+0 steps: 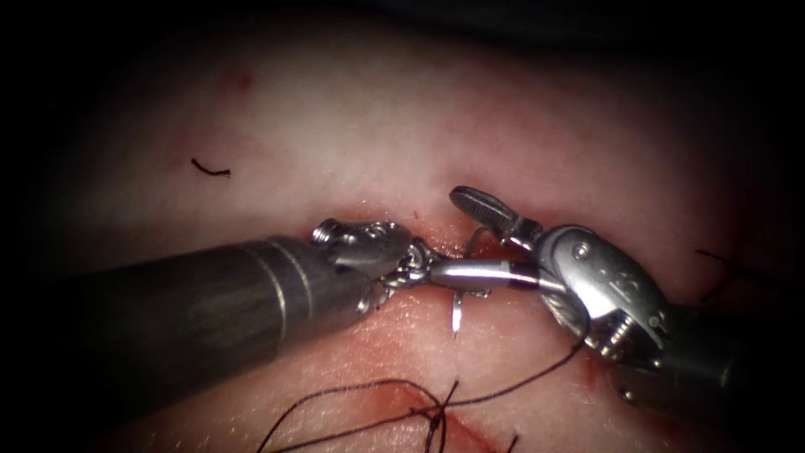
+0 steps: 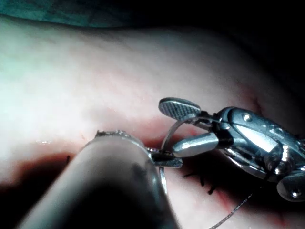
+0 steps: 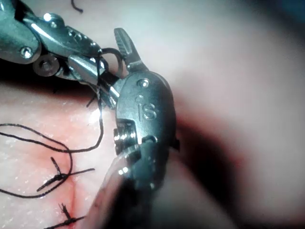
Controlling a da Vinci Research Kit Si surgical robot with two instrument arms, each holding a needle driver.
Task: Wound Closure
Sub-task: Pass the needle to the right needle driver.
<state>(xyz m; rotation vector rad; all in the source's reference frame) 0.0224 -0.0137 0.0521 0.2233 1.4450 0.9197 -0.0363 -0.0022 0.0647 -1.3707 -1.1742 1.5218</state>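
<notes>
Left tool (image 1: 412,268) comes in from the left in the endoscope view. Its jaws are pressed together on the needle (image 1: 457,315), part way along its curve. One thin end of the needle points toward the near side, over the tissue (image 1: 335,126). I cannot tell if the needle touches the tissue. The right tool (image 1: 449,235) comes in from the right. Its jaws are spread wide, one on the far side of the needle and one on the near side, and they hold nothing. Dark thread (image 1: 503,387) lies in loops on the near tissue and runs to a knot (image 1: 432,411) on the cut. Red fluid (image 1: 394,335) wets the tissue around it. A cut end of thread (image 1: 210,170) lies far off to the left.

From the left wrist view, the left tool (image 2: 164,160) pinches the needle (image 2: 163,179). The needle bends up between the spread jaws of the right tool (image 2: 170,129).

From the right wrist view, the right tool (image 3: 112,62) has its jaws apart, just beside the left tool (image 3: 90,71). Thread (image 3: 71,149) loops over the tissue (image 3: 228,71), near a knot (image 3: 57,176).
</notes>
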